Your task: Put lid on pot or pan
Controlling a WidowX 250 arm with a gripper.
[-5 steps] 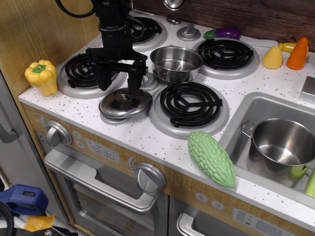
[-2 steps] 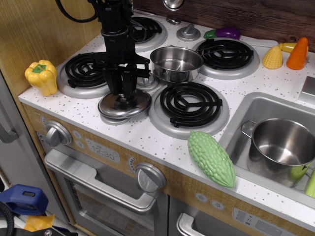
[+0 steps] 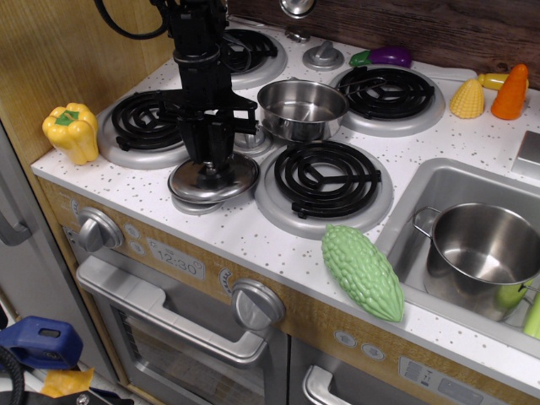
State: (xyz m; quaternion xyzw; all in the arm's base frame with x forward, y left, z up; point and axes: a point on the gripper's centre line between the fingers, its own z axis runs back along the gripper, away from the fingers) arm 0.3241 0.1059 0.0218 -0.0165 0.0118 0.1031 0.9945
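The round shiny steel lid (image 3: pixel 213 180) lies on the stove top between the front-left and front-right burners. My gripper (image 3: pixel 210 159) stands straight down over its middle, with the fingers drawn together on the lid's small knob, which they hide. The small shallow steel pot (image 3: pixel 302 108) stands open and empty in the middle of the stove, behind and to the right of the lid, apart from the gripper.
Black coil burners lie front left (image 3: pixel 142 123), front right (image 3: pixel 325 179) and back right (image 3: pixel 386 91). A yellow pepper (image 3: pixel 72 131) is at the left edge and a green bitter gourd (image 3: pixel 363 272) at the front. A larger steel pot (image 3: pixel 481 253) sits in the sink (image 3: pixel 403 213). Corn (image 3: pixel 467 98) and carrot (image 3: pixel 511 91) lie at the back right.
The gripper fingers, open and astride the lid a second ago, have come down and closed on the lid's knob. The lid has shifted slightly. Nothing has moved in the last half second.
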